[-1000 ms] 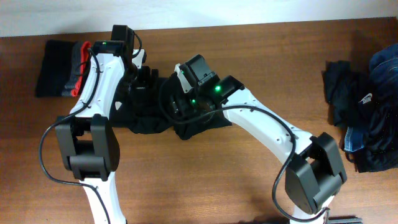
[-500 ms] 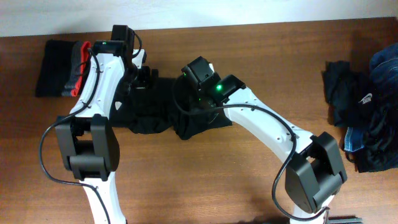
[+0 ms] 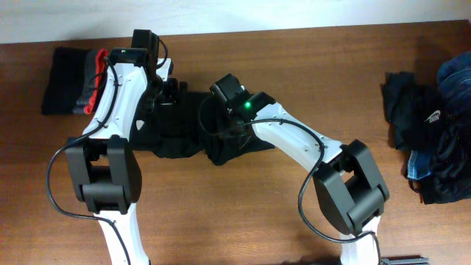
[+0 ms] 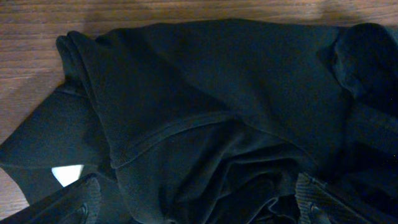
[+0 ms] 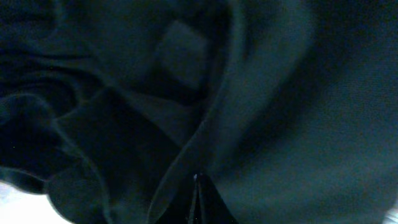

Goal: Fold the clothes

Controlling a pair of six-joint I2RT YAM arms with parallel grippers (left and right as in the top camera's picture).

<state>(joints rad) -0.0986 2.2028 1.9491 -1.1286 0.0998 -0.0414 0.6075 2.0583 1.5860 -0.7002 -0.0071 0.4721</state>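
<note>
A large black shirt [image 3: 184, 136] lies crumpled on the wooden table [image 3: 294, 59], between my two arms. My left gripper [image 3: 168, 94] hovers over its upper left part. In the left wrist view this left gripper [image 4: 198, 186] is open, and its ribbed fingers [image 4: 87, 198] straddle loose folds without pinching them. A white tag [image 4: 67, 175] shows by a hem. My right gripper [image 3: 219, 121] is down over the right part of the shirt. In the right wrist view the right gripper [image 5: 198, 182] is shut, with a ridge of the black shirt [image 5: 280, 93] running into its tips.
A folded stack of dark and grey-red clothes [image 3: 72, 79] sits at the back left corner. A loose heap of black and blue garments [image 3: 434, 132] lies at the right edge. The table's back edge meets a pale wall.
The right gripper has shut on the shirt fabric and shifted slightly toward the left arm, its elbow swinging in. The left gripper has stayed open in place.
</note>
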